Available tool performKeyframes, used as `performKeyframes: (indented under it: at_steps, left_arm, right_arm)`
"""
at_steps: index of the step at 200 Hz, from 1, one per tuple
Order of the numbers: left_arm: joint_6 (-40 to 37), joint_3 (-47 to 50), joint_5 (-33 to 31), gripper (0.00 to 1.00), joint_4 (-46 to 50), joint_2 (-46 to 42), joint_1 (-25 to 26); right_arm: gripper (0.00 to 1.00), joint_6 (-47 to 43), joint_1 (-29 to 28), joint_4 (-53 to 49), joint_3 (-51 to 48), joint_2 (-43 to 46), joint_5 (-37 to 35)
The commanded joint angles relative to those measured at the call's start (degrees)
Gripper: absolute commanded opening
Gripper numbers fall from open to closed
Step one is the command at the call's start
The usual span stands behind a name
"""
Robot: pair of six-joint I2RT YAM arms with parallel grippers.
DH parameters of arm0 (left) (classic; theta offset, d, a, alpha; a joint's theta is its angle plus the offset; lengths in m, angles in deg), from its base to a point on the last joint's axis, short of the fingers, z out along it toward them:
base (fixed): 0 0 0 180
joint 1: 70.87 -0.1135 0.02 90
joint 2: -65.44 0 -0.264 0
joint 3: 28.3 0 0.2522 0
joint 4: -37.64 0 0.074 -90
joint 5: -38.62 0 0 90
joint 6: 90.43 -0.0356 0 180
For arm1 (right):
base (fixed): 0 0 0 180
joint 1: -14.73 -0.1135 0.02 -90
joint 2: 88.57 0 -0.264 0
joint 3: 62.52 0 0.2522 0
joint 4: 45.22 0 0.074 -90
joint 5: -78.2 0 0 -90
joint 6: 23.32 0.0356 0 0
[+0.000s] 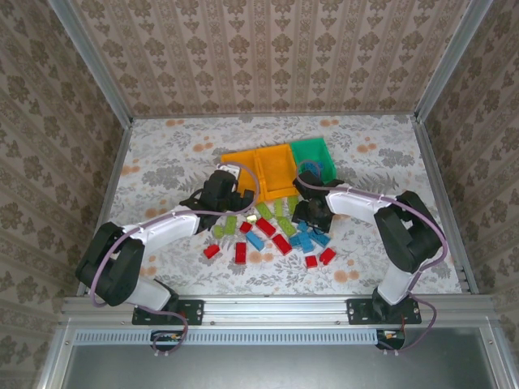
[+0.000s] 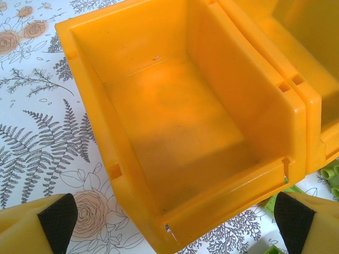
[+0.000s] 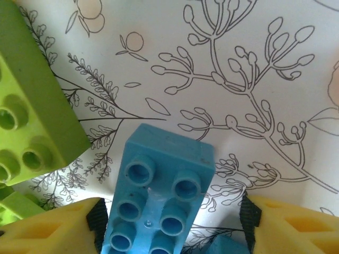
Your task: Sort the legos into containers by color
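Note:
Three containers stand in a row: an orange bin point(image 1: 241, 164), a second orange bin point(image 1: 276, 172) and a green bin point(image 1: 312, 152). Red point(image 1: 281, 244), blue point(image 1: 255, 240) and lime green point(image 1: 231, 225) legos lie scattered in front of them. My left gripper point(image 1: 229, 194) point(image 2: 175, 230) is wide open at the near corner of the empty left orange bin point(image 2: 185, 121), holding nothing. My right gripper point(image 1: 312, 217) point(image 3: 172, 222) is down over the pile, astride a blue lego point(image 3: 159, 185). Its left pad point(image 3: 98, 225) is at the brick's side. A gap remains before the right pad point(image 3: 246, 222).
A lime green lego point(image 3: 32, 121) lies just left of the blue one, and another blue piece point(image 3: 222, 246) sits under the right gripper. Green legos point(image 2: 331, 177) lie by the bin's near right corner. The floral cloth point(image 1: 162, 162) is walled on three sides.

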Motion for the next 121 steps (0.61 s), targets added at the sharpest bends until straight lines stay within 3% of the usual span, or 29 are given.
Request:
performKeyframes:
  at_steps: [1,36,121]
  left_arm:
    - [-0.3,0.0,-0.5,1.00,0.3,-0.6,0.3]
    - [-0.4,-0.1,-0.6,1.00,0.5,-0.5,0.4]
    - [-0.3,-0.3,-0.6,1.00,0.5,-0.3,0.4]
  right_arm:
    - [0.63,0.8,0.1,0.3,1.4,-2.3,-0.3]
    - [0.46,0.4,1.0,0.5,1.1,-1.5,-1.4]
    - [0.38,-7.8,5.3,-0.7,8.9,3.0,-7.3]
